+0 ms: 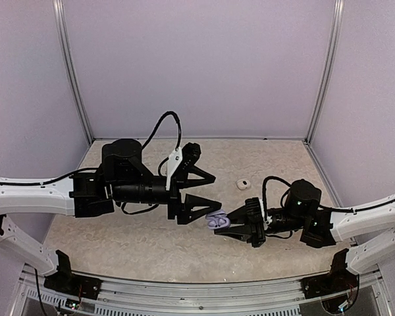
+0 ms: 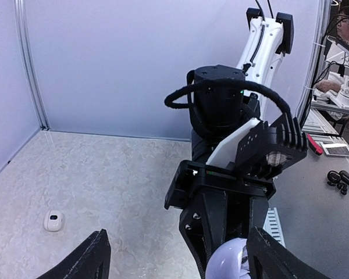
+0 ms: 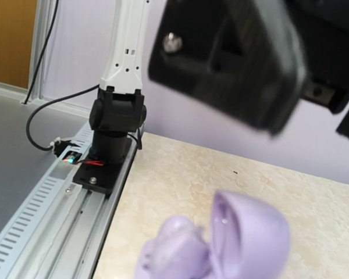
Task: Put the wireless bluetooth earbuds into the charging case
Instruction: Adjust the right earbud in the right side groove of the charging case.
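Though well aside, small white case (image 1: 243, 184).

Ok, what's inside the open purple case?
The purple case in the right gripper is hinged open, and its lid hollow looks bare. Its lower half is blurred and cut off, so whether anything sits there cannot be told.

Open lilac charging case (image 1: 217, 220)

Stretched in high from either side toward the middle, with the left gripper (image 1: 217, 191) held level, jaws spread wide front to back, and the right gripper (image 1: 226, 223) tip to tip with its nearer finger, jaws clamped on a lilac case (image 1: 216, 220).
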Motion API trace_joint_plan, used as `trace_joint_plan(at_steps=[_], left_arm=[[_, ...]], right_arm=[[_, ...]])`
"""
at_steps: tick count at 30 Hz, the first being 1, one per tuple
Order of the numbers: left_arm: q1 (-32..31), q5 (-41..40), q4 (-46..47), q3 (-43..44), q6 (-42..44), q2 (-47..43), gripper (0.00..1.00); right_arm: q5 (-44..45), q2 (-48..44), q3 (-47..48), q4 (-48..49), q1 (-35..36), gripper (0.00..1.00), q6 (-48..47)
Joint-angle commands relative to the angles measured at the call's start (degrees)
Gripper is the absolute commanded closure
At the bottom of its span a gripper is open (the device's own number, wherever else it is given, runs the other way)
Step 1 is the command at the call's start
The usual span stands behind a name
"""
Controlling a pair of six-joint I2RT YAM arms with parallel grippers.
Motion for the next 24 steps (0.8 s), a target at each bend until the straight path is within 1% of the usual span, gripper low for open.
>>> trace_joint_plan(at_steps=[1, 15, 24], left_arm=[[-0.2, -1.1, -0.1, 0.9, 2.3, -2.0, 0.20], [-2.4, -3.0, -4.6, 2.6, 5.7, 1.4, 0.22], [-2.6, -4.7, -7.1, 3.3, 6.5, 3.1, 0.26]], right_arm=[[-0.9, -0.3, -0.6, 2.3, 0.6, 1.00, 0.6], [-1.5, -0.3, -0.3, 2.2, 0.6, 1.00, 1.0], [-2.0, -0.6, 0.0, 2.1, 0.7, 1.00, 0.5]])
